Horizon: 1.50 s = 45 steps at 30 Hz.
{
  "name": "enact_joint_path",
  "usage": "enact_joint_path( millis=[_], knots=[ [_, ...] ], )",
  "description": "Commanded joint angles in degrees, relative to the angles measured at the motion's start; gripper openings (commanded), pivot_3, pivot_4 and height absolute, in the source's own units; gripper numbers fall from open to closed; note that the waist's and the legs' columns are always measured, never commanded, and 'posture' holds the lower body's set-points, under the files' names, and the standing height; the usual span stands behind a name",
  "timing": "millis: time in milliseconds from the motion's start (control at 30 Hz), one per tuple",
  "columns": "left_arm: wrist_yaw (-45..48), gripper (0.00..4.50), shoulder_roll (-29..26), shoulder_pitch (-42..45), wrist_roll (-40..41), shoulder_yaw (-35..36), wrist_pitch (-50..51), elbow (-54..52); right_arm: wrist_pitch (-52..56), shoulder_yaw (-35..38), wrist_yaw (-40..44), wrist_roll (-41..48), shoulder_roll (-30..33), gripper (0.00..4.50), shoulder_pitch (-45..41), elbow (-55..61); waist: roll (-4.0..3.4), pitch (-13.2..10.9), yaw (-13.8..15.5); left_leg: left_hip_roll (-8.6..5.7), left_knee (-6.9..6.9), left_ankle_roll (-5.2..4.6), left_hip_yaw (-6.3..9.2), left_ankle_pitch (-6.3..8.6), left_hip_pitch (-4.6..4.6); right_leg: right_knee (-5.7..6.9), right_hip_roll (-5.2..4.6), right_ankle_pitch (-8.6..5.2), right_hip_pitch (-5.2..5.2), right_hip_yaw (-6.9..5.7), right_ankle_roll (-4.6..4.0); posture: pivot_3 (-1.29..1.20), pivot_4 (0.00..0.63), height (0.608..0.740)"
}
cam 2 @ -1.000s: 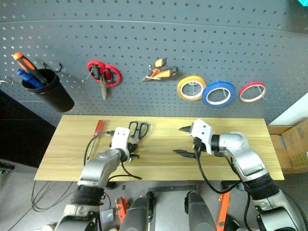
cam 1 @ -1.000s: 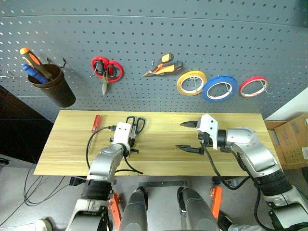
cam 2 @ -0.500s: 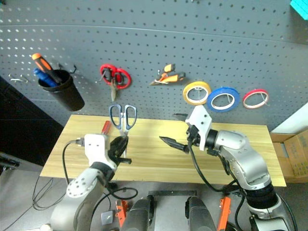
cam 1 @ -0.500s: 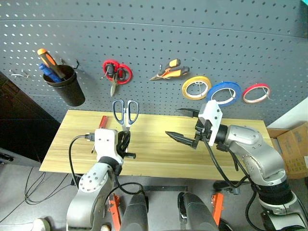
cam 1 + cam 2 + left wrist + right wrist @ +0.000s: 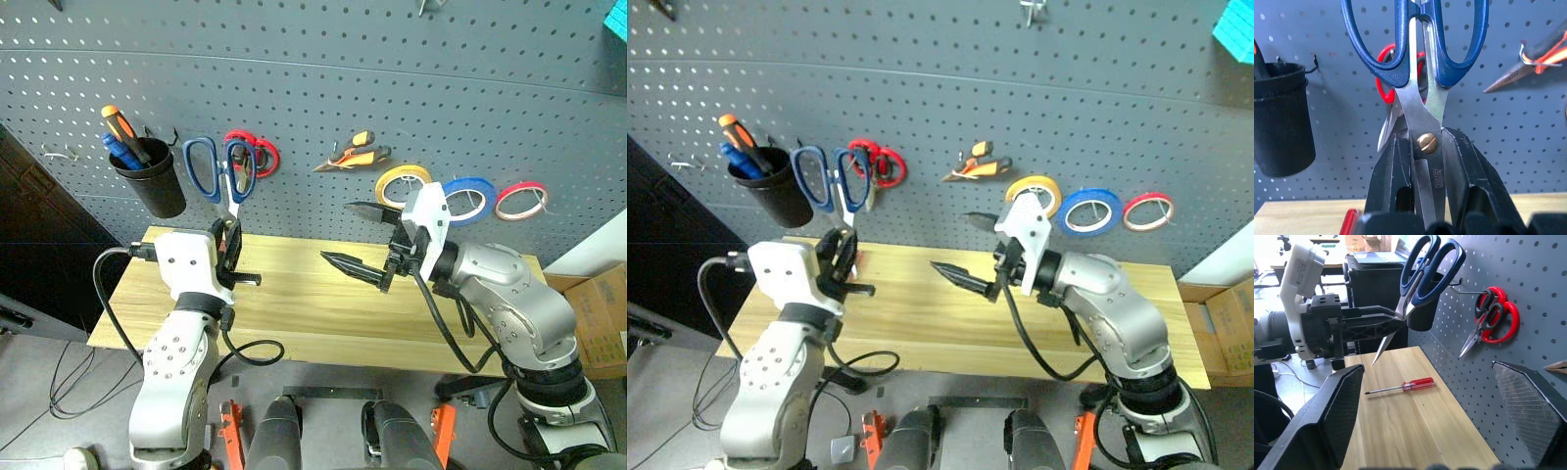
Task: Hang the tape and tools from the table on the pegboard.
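Observation:
My left gripper is shut on the blades of the dark blue-handled scissors, near their brass pivot. It holds them upright above the table, handles up in front of the pegboard. My right gripper hovers open over the table's middle, empty. The red-handled screwdriver lies on the table near the pegboard. The orange-and-black pliers and the blue tape hang on pegboard hooks.
Red-handled scissors hang just behind the held pair. A black cup with screwdrivers hangs at the left, with a bare hook beside it. A yellow roll and a red roll flank the blue tape.
My left gripper has lifted the dark scissors off the table up to the pegboard. The right gripper rose a little and drifted left, still open. The head view tilted upward.

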State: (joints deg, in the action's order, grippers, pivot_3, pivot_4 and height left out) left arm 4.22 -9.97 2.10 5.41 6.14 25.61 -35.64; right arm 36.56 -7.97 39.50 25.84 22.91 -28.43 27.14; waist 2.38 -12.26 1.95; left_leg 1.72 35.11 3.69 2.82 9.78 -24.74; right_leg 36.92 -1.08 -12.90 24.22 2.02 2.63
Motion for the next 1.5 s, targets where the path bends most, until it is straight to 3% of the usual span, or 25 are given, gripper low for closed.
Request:
enact_joint_path(
  millis=[33, 667, 1200, 1233, 1267, 1500],
  knots=[
    [-0.19, 0.50, 0.20, 3.47, 0.90, 1.71, -2.38, 2.34, -1.44, 1.22, -1.01, -0.15, -0.21, 4.50, -1.60, 0.45, 0.00, 0.20, -0.02, 0.00, 0.00, 0.00, 0.00, 0.00, 0.00, 0.01, 0.00, 0.01, 0.00, 0.01, 0.01, 0.16, 0.106, 0.740],
    [2.87, 0.50, 0.78, 12.22, 4.76, 2.34, -1.88, 15.33, -0.35, 2.03, -4.97, 0.43, 0.27, 4.50, -0.04, 1.57, 0.06, 1.08, -0.39, 0.00, 0.11, -0.05, -0.04, -0.04, 0.12, 0.15, 0.02, 0.06, -0.12, 0.08, 0.04, 0.11, 0.100, 0.740],
    [5.27, 0.50, -4.24, 19.94, 4.34, 3.81, -4.59, 27.83, 0.59, 1.87, -6.85, 0.69, 0.60, 4.50, 0.46, 2.73, 0.05, 1.15, -0.59, 0.00, 0.55, -0.08, -0.06, -0.05, 0.11, 0.33, 0.04, 0.15, -0.18, 0.12, 0.12, 0.09, 0.111, 0.740],
    [5.32, 1.22, -4.25, 20.03, 4.46, 3.95, -4.55, 27.87, 0.67, 1.90, -6.90, 0.72, 0.63, 4.50, 0.53, 2.87, 0.05, 1.15, -0.59, 0.00, 0.59, -0.08, -0.06, -0.05, 0.10, 0.35, 0.04, 0.15, -0.18, 0.11, 0.12, 0.09, 0.113, 0.740],
    [5.66, 1.39, -4.21, 20.07, 4.88, 4.08, -4.38, 27.86, 0.77, 1.96, -6.93, 0.76, 0.66, 4.50, 0.55, 2.92, 0.05, 1.15, -0.60, 0.00, 0.63, -0.08, -0.06, -0.05, 0.10, 0.35, 0.04, 0.17, -0.20, 0.12, 0.12, 0.09, 0.113, 0.740],
    [6.40, 3.70, -4.03, 19.86, 6.51, 4.35, -3.60, 27.38, 1.00, 2.05, -7.00, 0.90, 1.02, 4.50, 0.94, 2.62, 0.05, 1.15, -0.61, 0.01, 0.76, -0.15, -0.06, -0.08, 0.11, 0.33, 0.04, 0.26, -0.24, 0.15, 0.03, 0.09, 0.126, 0.740]
  ],
)
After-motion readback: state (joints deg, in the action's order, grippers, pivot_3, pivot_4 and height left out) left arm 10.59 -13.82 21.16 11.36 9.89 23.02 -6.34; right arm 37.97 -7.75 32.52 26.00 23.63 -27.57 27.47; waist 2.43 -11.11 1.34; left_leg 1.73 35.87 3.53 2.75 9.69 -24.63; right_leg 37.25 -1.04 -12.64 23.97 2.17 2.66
